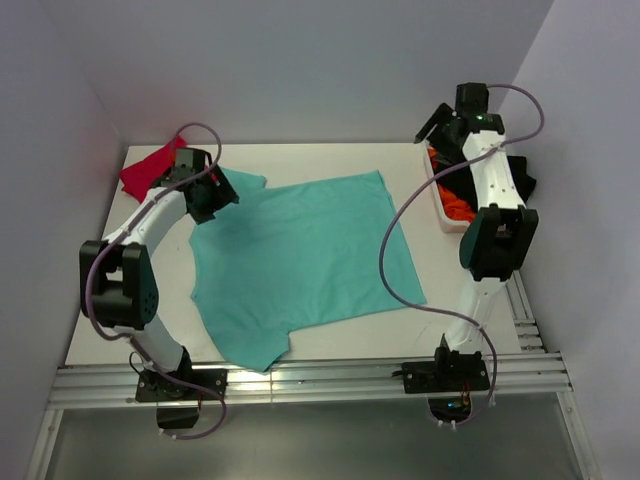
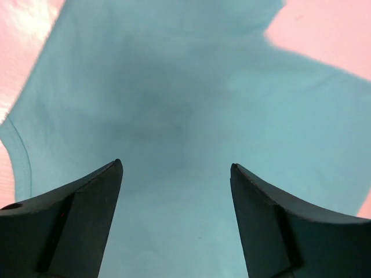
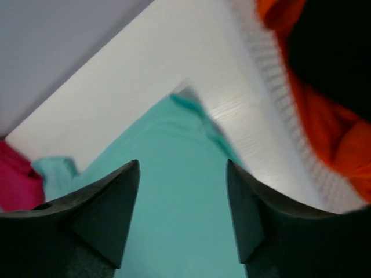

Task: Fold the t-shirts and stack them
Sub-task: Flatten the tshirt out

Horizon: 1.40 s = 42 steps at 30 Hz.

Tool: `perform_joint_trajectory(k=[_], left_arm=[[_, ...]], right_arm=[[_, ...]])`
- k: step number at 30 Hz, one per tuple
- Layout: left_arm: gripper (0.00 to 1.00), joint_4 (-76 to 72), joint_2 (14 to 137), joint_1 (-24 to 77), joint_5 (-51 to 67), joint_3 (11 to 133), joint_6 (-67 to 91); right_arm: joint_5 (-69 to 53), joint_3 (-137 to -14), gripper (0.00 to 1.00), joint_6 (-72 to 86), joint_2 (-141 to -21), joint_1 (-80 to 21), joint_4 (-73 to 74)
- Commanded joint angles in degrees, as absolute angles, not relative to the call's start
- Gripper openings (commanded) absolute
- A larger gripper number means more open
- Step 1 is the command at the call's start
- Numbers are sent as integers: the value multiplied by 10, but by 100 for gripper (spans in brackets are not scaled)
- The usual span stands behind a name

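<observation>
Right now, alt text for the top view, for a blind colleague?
A teal shirt lies spread on the white table. The open left gripper is over its far-left corner, near a red shirt; the open right gripper is by the clothes bin, far right.

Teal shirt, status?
Left gripper open, empty, above teal shirt. Right gripper open, empty. Shirt spread flat, unfolded. Red shirt folded far left; nothing on the teal.
</observation>
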State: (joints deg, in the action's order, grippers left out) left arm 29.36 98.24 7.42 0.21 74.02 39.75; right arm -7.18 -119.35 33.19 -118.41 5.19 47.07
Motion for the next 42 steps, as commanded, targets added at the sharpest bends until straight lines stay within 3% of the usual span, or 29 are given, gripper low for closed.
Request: perform_joint_trajectory(k=[1,3,4,6,7,13,20,28,42], left_arm=[[82,325,935,74,-25,775,400],[81,327,925,74,-21,767,403],[80,328,920,74,-19,763,405],[78,330,907,74,-16,748,410],[76,330,898,73,-13,744,410],[73,350,854,74,-10,713,408],[72,387,781,73,-14,682,403],[72,403,705,73,-25,638,396],[71,405,730,72,-12,665,376]], right_arm=[[-121,-1118,66,341,-1140,-44,426],[-131,-1079,57,347,-1136,-102,408],[-151,-1071,42,351,-1142,-121,392],[-163,-1071,21,358,-1171,-172,386],[-177,-1079,0,358,-1186,-187,388],[-196,-1147,0,365,-1297,-249,392],[-200,-1219,0,365,-1388,-241,393],[-150,-1149,0,381,-1362,-190,359],[-91,-1083,0,399,-1330,-141,370]])
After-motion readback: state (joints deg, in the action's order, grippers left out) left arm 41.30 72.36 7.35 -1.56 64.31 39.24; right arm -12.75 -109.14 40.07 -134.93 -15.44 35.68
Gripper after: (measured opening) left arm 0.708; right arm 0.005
